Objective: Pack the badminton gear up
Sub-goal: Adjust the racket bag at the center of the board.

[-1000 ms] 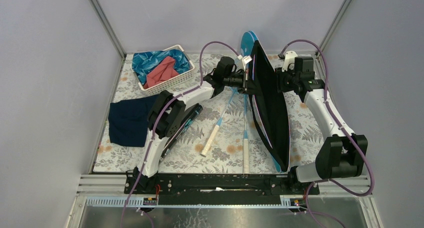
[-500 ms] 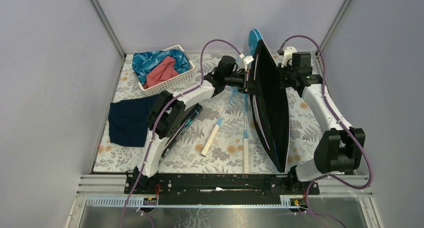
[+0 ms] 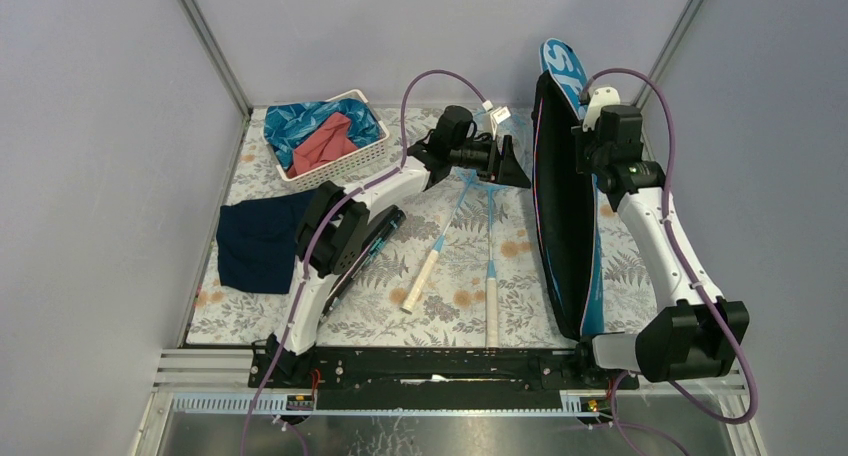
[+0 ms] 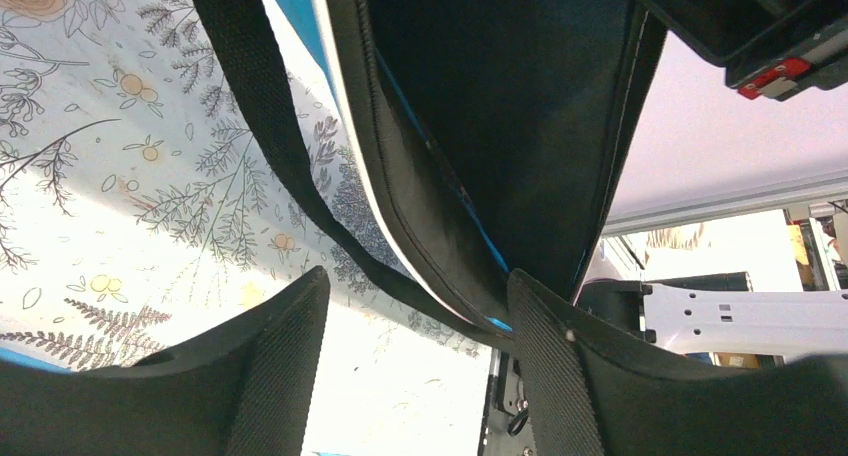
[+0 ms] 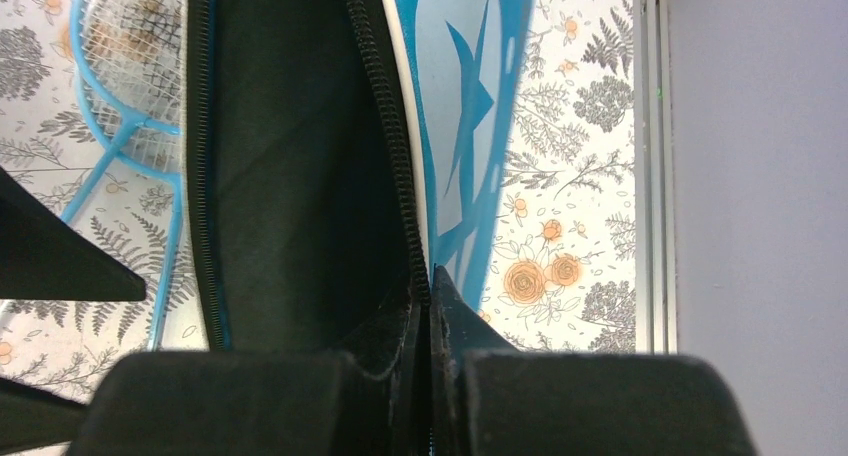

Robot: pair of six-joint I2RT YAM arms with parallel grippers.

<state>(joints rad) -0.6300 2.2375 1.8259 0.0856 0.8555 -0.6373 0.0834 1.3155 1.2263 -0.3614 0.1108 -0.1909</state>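
Note:
The blue racket-shaped bag (image 3: 566, 216) stands on its edge at the right, its black inside facing left. My right gripper (image 3: 590, 154) is shut on the bag's zipper rim (image 5: 424, 266) near the top. My left gripper (image 3: 512, 166) is open just left of the bag, with nothing between its fingers (image 4: 280, 356). The bag's open mouth (image 4: 480, 126) and black strap (image 4: 255, 96) lie just ahead of that gripper. Two light-blue rackets (image 3: 438, 244) (image 3: 491, 276) lie on the mat, white handles toward me. A long black tube (image 3: 366, 248) lies beside the left arm.
A white basket (image 3: 352, 158) with blue and red cloths sits at the back left. A navy cloth (image 3: 255, 241) lies at the left edge of the flowered mat (image 3: 460, 306). Grey walls close in on both sides, and the right wall (image 5: 760, 176) is near the bag.
My left gripper has let go of the bag's rim and opened. My right gripper has shut on the rim and swung the bag's top to the right and up, away from the left gripper.

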